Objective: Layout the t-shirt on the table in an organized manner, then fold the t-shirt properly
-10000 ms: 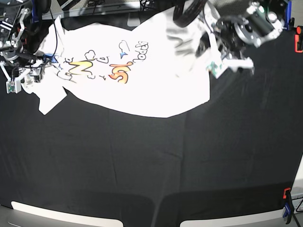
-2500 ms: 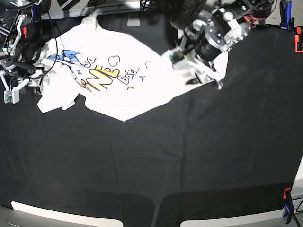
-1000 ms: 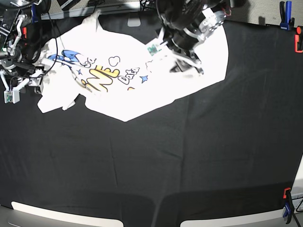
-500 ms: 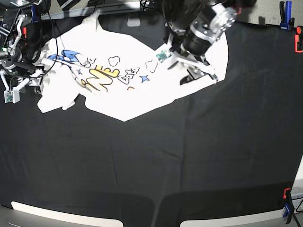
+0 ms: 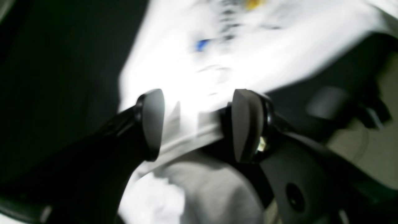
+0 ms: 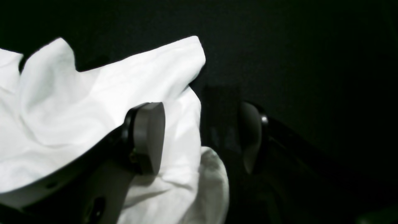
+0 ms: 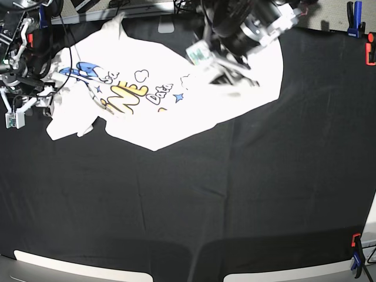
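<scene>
The white t-shirt point(image 7: 158, 88) lies print-up and rumpled at the far side of the black table point(image 7: 205, 205), with blue and yellow lettering showing near its left part. My left gripper point(image 7: 235, 75) hovers over the shirt's right part; in the blurred left wrist view it point(image 5: 199, 124) is open, with the shirt point(image 5: 192, 68) below it and nothing held. My right gripper point(image 7: 36, 103) sits at the shirt's left sleeve edge. In the right wrist view it point(image 6: 200, 140) is open above a bunched fold of the shirt point(image 6: 93, 102), its right finger over bare cloth.
Red clips point(image 7: 370, 50) and blue clips point(image 7: 352, 17) stand on the far right edge, and another clip point(image 7: 355, 254) at the near right corner. Light grey pads point(image 7: 76, 267) line the front edge. Cables and arm hardware crowd the far left corner point(image 7: 17, 35).
My left arm has swung about above the shirt's right part, out to the right and back up-left. The shirt has shifted and turned, and the right arm has moved a little.
</scene>
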